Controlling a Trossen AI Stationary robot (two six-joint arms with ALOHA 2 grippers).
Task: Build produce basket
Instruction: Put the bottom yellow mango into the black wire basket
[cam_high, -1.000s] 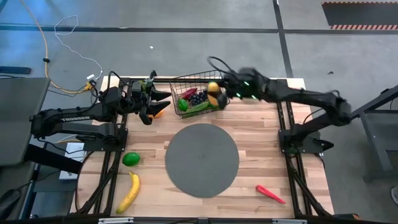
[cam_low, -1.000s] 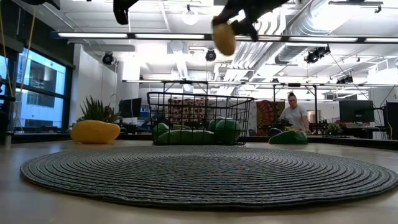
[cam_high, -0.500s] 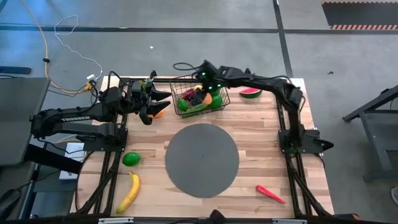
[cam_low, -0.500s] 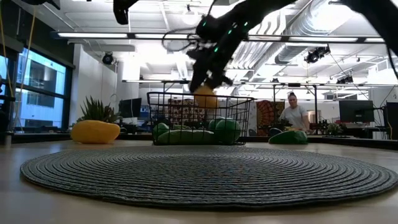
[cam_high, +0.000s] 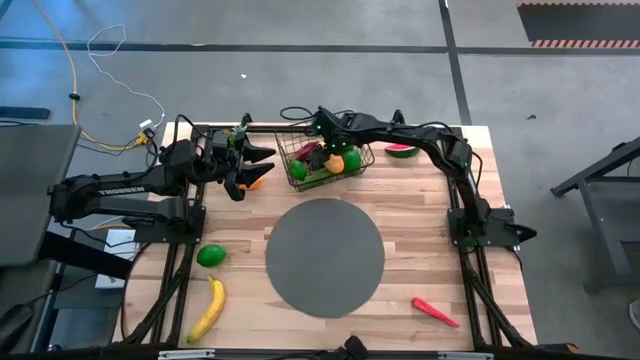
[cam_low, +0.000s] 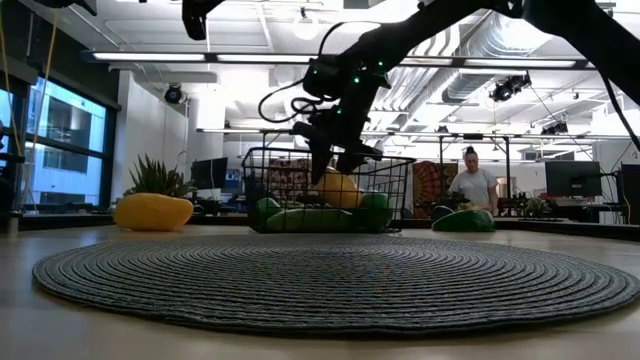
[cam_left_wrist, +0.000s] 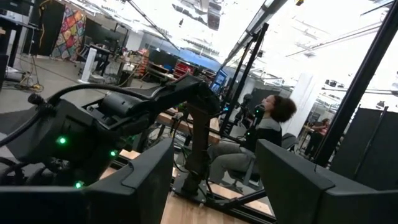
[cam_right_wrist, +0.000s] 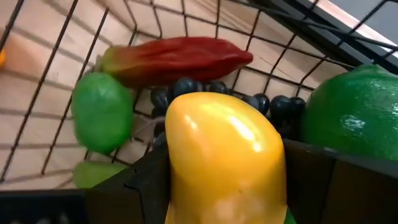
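While the left hand (cam_high: 262, 158) waits spread open beside the basket (cam_high: 300, 150), the right hand (cam_high: 335, 160) inside it grips an orange-yellow piece (cam_right_wrist: 224, 155).

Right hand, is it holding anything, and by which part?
The right hand grips an orange-yellow piece by its sides, inside the basket.

Black wire-mesh basket (cam_high: 325, 162) holds a red chilli (cam_right_wrist: 177, 59), dark grapes (cam_right_wrist: 186, 90) and limes (cam_right_wrist: 102, 112); the right tool (cam_high: 335, 155) lowers a yellow-orange piece (cam_right_wrist: 224, 155) inside.
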